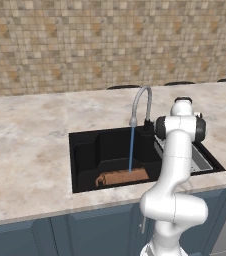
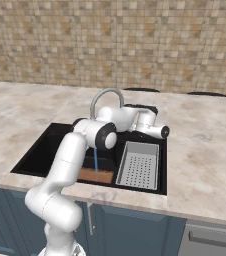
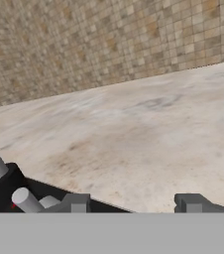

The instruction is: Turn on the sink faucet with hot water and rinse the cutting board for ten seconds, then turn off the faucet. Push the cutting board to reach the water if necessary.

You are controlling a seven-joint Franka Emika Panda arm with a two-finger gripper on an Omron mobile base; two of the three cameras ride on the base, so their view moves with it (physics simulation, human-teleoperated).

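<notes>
With my gripper (image 3: 134,202) open and empty beside the slim grey gooseneck faucet (image 1: 141,102), thin blue water (image 1: 131,149) already rinses the long brown wooden board (image 1: 122,177); shutting off remains.

Both base cams sit behind the arm, left and right, looking forward and down; they share the sink (image 1: 85,150), bench (image 1: 25,150) and tiled wall (image 1: 60,40). Hand cam rides low and close, facing across the bench toward that wall.

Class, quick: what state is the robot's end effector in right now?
End effector: open, fingertips apart, holding nothing visible, beside the sink faucet handle.
</notes>
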